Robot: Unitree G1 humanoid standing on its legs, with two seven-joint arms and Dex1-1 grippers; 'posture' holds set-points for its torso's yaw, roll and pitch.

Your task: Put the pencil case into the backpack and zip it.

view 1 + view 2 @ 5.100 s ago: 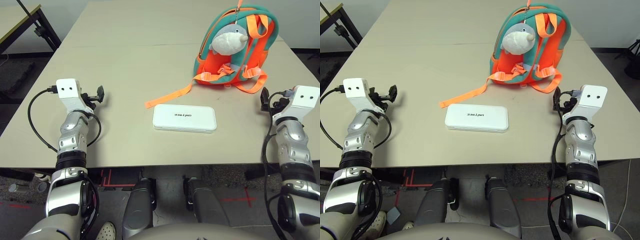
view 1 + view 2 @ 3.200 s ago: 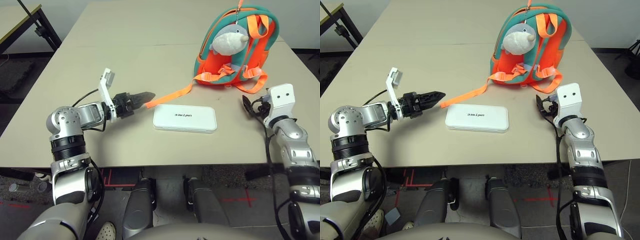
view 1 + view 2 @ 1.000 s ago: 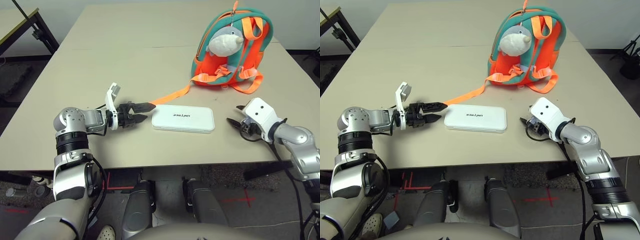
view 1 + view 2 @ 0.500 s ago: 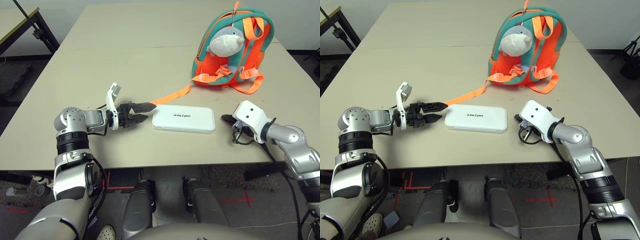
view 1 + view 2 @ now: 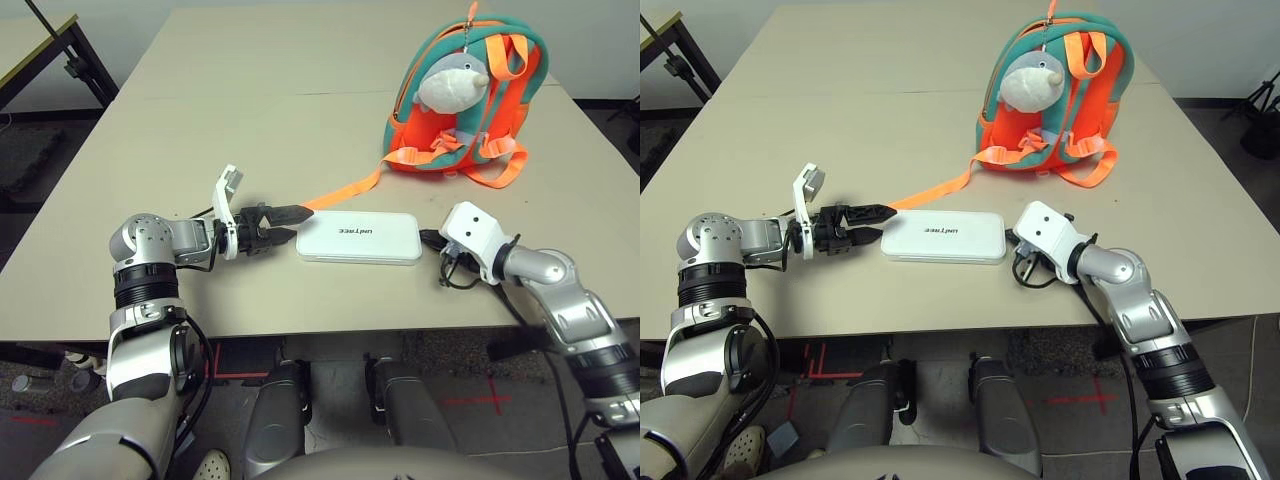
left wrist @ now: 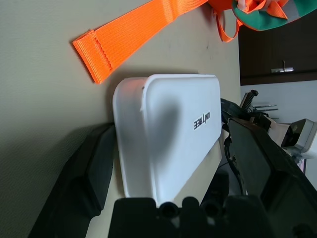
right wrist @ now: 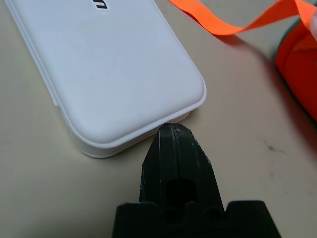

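Flanking pencil case [image 5: 358,237], left hand [image 6: 163,168] spread wide, right hand [image 7: 171,136] pinched shut, touching case end

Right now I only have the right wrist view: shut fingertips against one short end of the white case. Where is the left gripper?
Observer: The left gripper is open at the opposite short end of the pencil case, and that end sits between its fingers.
Operator: Where's the backpack from there?
Observer: The backpack stands upright on the table beyond the case, straps facing the robot.
Operator: Anything near the left fingers?
Observer: The loose strap ends just beside them.
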